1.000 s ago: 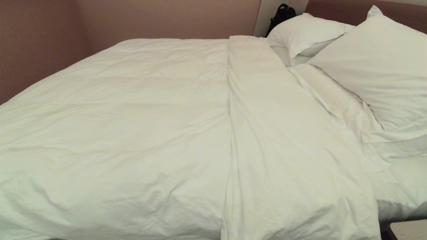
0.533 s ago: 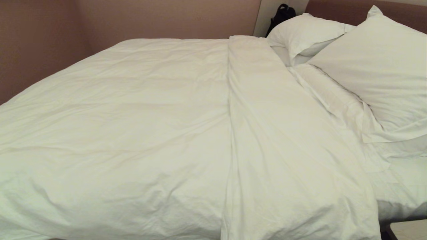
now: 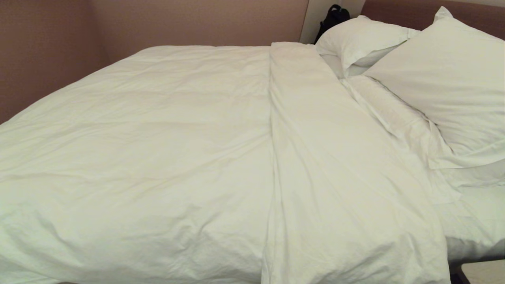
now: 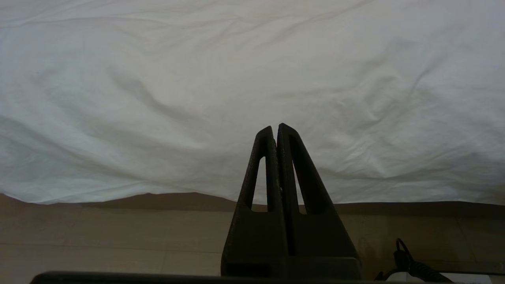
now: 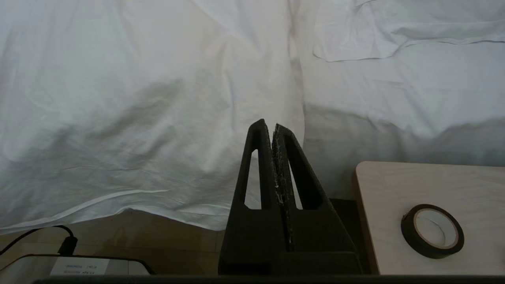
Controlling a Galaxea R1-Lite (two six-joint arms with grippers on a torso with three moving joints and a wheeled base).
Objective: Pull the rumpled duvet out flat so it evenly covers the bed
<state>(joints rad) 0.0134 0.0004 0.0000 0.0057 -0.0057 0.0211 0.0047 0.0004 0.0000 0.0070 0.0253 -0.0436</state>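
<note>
1. Duvet (image 3: 134,157): white, puffy, softly creased, spread over most of the bed (image 3: 473,221); it fills the left and middle of the head view

2. Orientation: its top end is turned back as a long folded band (image 3: 315,157) running from the near bed edge across to the far side by the wall. The band's long axis lies across the bed, parallel to the pillow row. The rest of the duvet stretches leftward, away from the pillows, toward the foot

3. Near edge: the duvet hangs over the bedside toward the floor (image 4: 98,236); in the left wrist view its hem sits just above the brown floor

4. Pillows: far pillow (image 3: 363,37) and near pillow (image 3: 446,75) on the right, propped against the brown headboard (image 3: 398,14). Bare fitted sheet (image 3: 479,213) shows between folded band and pillows

5. Left gripper (image 4: 275,128): fingers pressed together, holding nothing, off the bedside, aimed at the hanging duvet; no contact

6. Right gripper (image 5: 272,125): fingers likewise together and empty, facing the corner where the folded band drops over the bed edge

7. Also noted: pale wooden side table (image 5: 394,221) carrying a roll of black tape (image 5: 432,230), just beside the bed; a black object (image 3: 333,15) against the far wall behind the pillows
</note>
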